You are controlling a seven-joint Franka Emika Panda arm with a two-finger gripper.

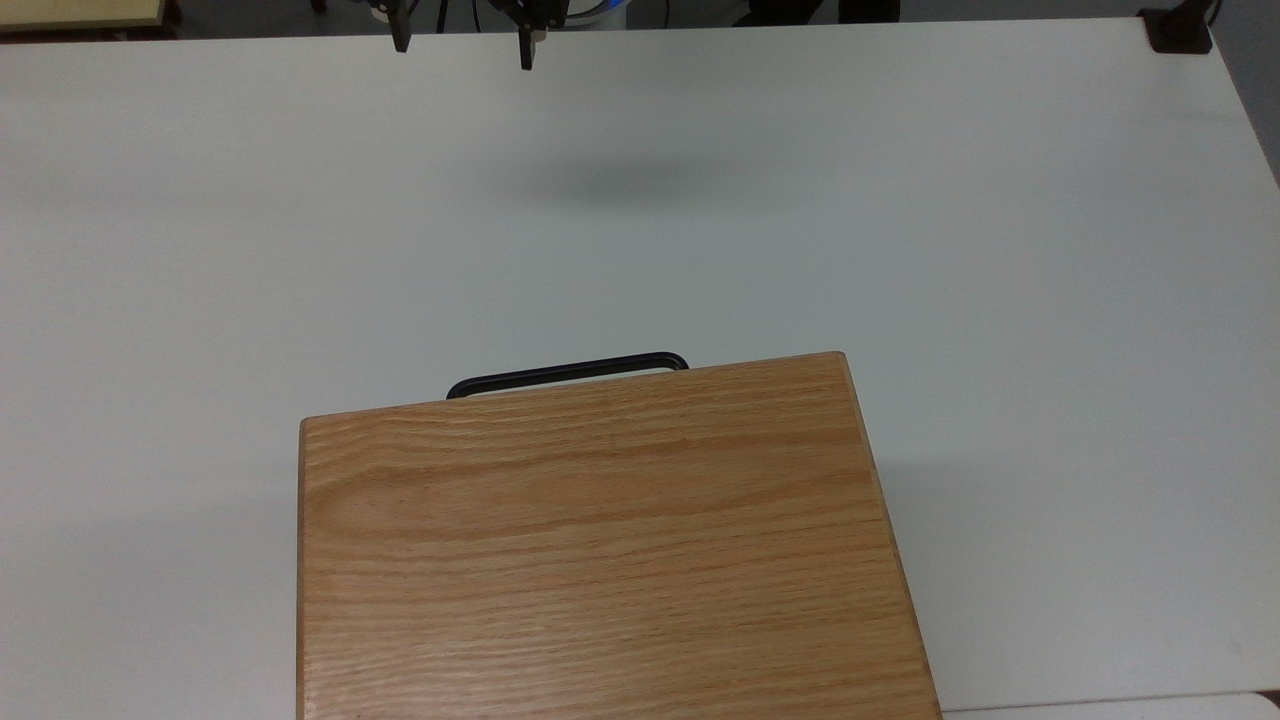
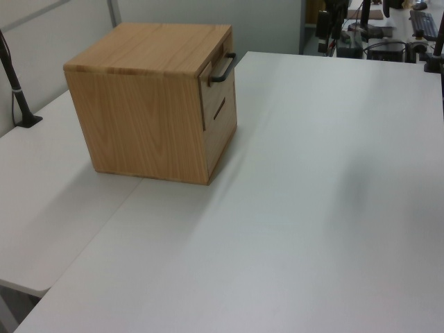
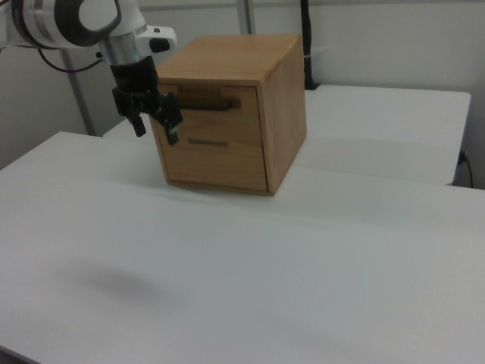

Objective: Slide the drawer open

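The oak cabinet (image 1: 610, 540) stands on the white table (image 1: 900, 200), toward the top view's bottom edge. Its upper drawer (image 3: 214, 102) is pushed in, the front level with the cabinet face. The drawer's black bar handle (image 1: 567, 372) juts out past the top panel and is seen from the side as the handle (image 2: 223, 68) in the left view. My gripper (image 1: 462, 45) hangs open and empty, high over the far table edge and well away from the handle. The right view shows the gripper (image 3: 155, 130) nearer the camera than the cabinet, at the right view's left of the cabinet.
Below the drawer is a lower front with a slot grip (image 3: 208, 142). A black clamp (image 1: 1178, 30) sits on the table's far corner, at the top view's right. A black post (image 2: 15, 83) stands on a second table beside the cabinet. White tabletop stretches between gripper and cabinet.
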